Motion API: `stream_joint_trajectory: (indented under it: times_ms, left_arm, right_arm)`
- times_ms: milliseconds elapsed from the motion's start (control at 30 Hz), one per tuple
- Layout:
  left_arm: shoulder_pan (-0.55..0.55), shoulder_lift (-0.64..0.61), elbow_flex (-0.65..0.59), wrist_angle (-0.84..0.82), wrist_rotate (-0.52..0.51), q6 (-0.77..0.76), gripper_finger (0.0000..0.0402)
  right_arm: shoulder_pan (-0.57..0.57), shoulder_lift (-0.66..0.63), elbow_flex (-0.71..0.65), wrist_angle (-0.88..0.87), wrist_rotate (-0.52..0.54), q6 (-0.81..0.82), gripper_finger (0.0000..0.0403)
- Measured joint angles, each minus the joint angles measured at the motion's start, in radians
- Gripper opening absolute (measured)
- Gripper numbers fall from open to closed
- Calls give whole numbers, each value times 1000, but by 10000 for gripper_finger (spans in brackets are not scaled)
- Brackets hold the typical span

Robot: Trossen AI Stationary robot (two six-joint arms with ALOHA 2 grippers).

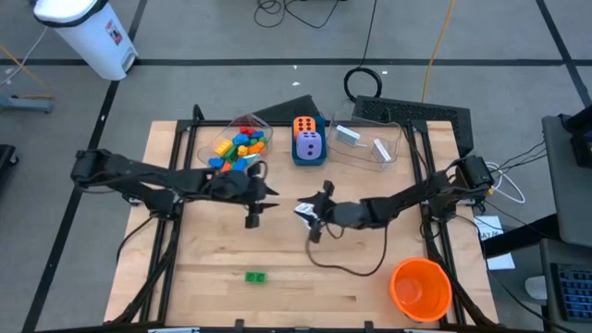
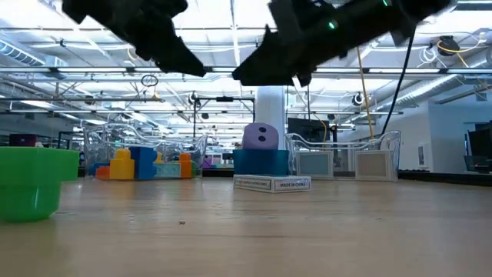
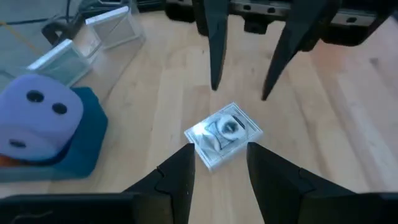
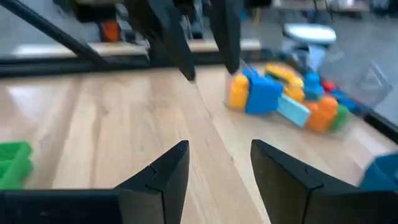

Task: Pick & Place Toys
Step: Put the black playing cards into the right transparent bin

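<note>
Small white picture card in a clear case [image 3: 222, 135] lies flat on the wooden table [image 1: 277, 296], mid-table, between the two grippers. Left gripper [image 3: 216, 168] hangs above it, fingers parted with nothing held; the card sits just ahead of the tips, roughly centred on the gap, long axis skewed diagonal to the closing line. Right gripper [image 1: 319, 215] faces in from the far side, jaws likewise parted and empty, tips just beyond the card. From above the card shows at the right gripper's tips, so I'd call right marginally nearer. Whichever arm takes it likely needs a wrist twist to square up.
</note>
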Motion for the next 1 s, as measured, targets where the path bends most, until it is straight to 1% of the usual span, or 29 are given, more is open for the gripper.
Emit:
stream_joint_trajectory:
  times_ms: [100,167,200,267,333,467,533,700,800,1000]
  left_arm:
    - [-18,-55,-91,99,-1,-56,152]
    - [-31,-87,-169,157,0,-93,152]
    - [-35,-91,-201,212,0,-111,152]
    - [-44,-103,-269,296,0,-137,152]
    - [-53,-105,-321,384,0,-163,152]
    - [-68,-104,-388,496,-1,-186,152]
    - [-70,-105,-398,508,-1,-186,152]
    - [-69,-104,-398,538,-2,-182,152]
    - [-69,-104,-397,548,-2,-181,152]
    - [-69,-104,-397,543,-2,-181,152]
  right_arm:
    - [8,0,130,-272,50,83,164]
    - [8,0,202,-415,79,176,164]
    - [8,0,229,-468,100,226,164]
    - [2,0,263,-535,152,331,164]
    - [-7,0,270,-552,191,407,164]
    - [-26,0,269,-587,196,432,164]
    - [-40,4,269,-604,181,448,164]
    - [-90,46,269,-630,15,516,164]
    - [-115,80,270,-632,-59,539,164]
    - [-132,106,267,-648,-69,530,164]
